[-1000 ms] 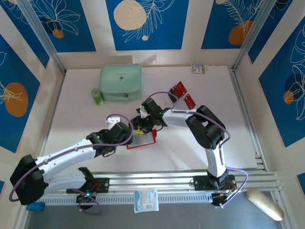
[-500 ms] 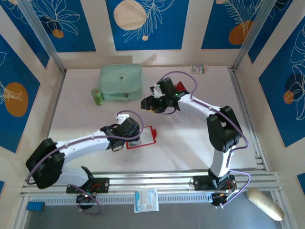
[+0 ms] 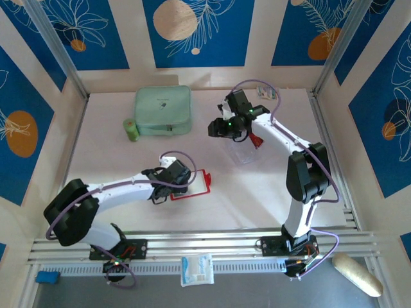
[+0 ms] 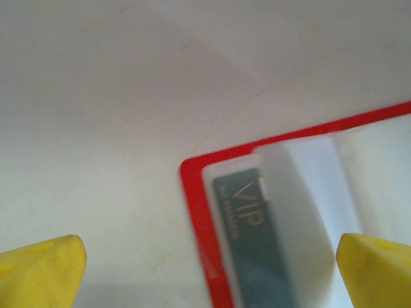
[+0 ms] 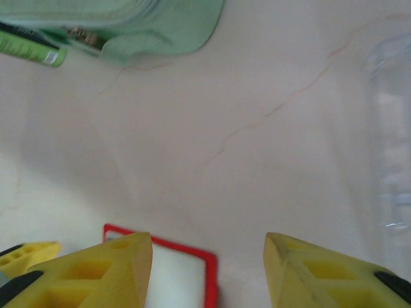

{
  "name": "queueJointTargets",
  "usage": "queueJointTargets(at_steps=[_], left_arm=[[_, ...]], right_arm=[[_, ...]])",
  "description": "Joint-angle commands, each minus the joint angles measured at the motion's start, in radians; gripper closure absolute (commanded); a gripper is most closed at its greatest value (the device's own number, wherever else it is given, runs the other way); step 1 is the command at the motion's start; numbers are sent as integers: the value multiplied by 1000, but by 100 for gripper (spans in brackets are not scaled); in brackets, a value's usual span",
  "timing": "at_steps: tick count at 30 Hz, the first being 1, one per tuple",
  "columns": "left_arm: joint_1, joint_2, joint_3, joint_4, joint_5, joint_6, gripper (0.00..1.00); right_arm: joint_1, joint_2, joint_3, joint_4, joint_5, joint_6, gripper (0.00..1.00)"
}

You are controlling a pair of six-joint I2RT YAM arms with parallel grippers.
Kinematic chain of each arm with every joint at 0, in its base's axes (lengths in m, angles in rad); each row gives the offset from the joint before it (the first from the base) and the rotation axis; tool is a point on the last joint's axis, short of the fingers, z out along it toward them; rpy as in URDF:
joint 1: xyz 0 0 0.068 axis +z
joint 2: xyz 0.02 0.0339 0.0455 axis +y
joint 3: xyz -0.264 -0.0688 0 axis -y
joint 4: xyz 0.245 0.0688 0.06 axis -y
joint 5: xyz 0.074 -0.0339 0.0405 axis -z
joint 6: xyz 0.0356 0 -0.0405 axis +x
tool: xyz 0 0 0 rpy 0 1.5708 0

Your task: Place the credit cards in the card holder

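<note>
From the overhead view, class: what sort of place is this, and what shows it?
Likely a robot test booth: two arms bolted to a metal rail, a white table walled by blue patterned panels, and staged props like the card holder.

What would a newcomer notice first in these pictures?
The open red card holder lies mid-table, with the left gripper spread wide over its corner. A dark VIP card is already tucked in a clear sleeve. Farther back, the right gripper hovers open near the red credit cards, and a mint-green case sits at the back left.
</note>
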Motion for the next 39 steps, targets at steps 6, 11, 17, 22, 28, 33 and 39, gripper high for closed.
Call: queueJointTargets(at_steps=[6,11,17,22,28,33,39], left_arm=[[17,-55,-55,-56,-43,-38,0],[21,-55,-59,-57,-44,-40,0],[22,-49,-73,-54,-37,-52,0],[25,-49,-82,-55,-35,-58,0],[25,-50,-89,-52,-31,-63,0],[26,-50,-91,-51,-29,-65,0],[27,-51,-91,-49,-29,-65,0]], right_arm=[[-24,117,157,-192,246,-150,51],[-22,190,256,-247,344,-197,52],[-23,262,343,-282,442,-232,55],[-22,314,394,-296,484,-249,56],[-18,367,437,-310,531,-269,58],[-10,393,456,-312,578,-295,59],[-5,405,459,-315,562,-301,64]])
